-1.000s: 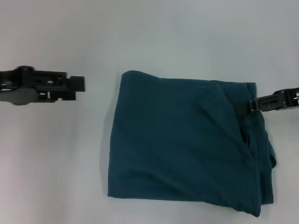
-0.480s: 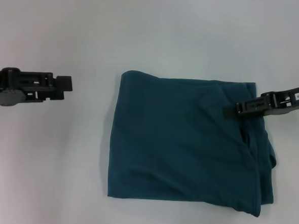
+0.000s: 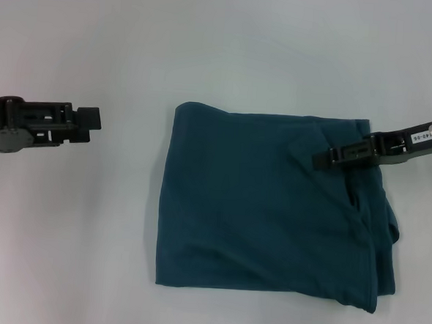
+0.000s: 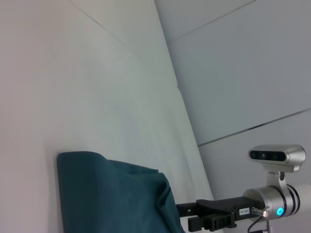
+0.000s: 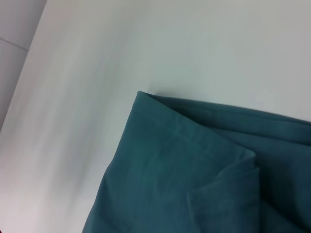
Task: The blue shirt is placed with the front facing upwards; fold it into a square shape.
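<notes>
Shirt work nears its end on my screens: the blue shirt (image 3: pixel 272 209) lies mid-table as a thick, roughly square bundle, plain teal side up, no lettering visible. Its left and far edges run straight and clean; the right side is looser, with a diagonal fold line and a bulge of cloth spilling at the near right corner. The cotton looks soft and matte, creased in shallow ripples against the smooth white table (image 3: pixel 85 257).

My right gripper (image 3: pixel 325 159) reaches in from the right over the bundle's far right part, just at the fold line, its black fingers open; I cannot tell whether any cloth lies between them. I judge it is placed there to tidy or flatten that untidy flap.

My left gripper (image 3: pixel 94 116) waits well apart to the left, above bare table, holding nothing, its fingers partly open. I judge only the ragged right edge keeps the square from being true.
</notes>
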Controlling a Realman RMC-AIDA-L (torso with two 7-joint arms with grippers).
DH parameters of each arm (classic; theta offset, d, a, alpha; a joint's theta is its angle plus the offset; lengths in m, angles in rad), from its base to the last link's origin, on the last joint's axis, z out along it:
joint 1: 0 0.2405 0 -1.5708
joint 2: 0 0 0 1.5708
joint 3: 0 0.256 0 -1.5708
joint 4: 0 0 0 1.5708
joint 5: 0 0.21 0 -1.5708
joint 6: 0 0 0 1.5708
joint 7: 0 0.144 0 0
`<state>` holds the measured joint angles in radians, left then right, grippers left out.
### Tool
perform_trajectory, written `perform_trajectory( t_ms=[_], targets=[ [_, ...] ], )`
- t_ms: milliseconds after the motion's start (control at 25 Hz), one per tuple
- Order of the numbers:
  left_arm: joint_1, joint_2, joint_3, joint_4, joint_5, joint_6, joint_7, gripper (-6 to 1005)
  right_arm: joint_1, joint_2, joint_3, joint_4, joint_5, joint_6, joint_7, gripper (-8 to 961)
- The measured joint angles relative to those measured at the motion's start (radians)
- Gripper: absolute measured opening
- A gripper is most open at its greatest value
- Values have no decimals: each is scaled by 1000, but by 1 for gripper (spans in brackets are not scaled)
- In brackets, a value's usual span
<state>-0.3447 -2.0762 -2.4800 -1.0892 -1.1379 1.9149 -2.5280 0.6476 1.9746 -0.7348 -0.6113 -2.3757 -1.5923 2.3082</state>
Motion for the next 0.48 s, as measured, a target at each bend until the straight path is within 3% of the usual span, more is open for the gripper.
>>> perform_trajectory(
  t_ms=[240,480],
  targets=[
    [-1,0,-1,2,-2,-2,0,578,3,1,-1,-6,-12,4,17,844],
    [-4,2,-9,3,-1,-6,0,578,8,-26,0,-8,-13,-20,33,843]
  ],
)
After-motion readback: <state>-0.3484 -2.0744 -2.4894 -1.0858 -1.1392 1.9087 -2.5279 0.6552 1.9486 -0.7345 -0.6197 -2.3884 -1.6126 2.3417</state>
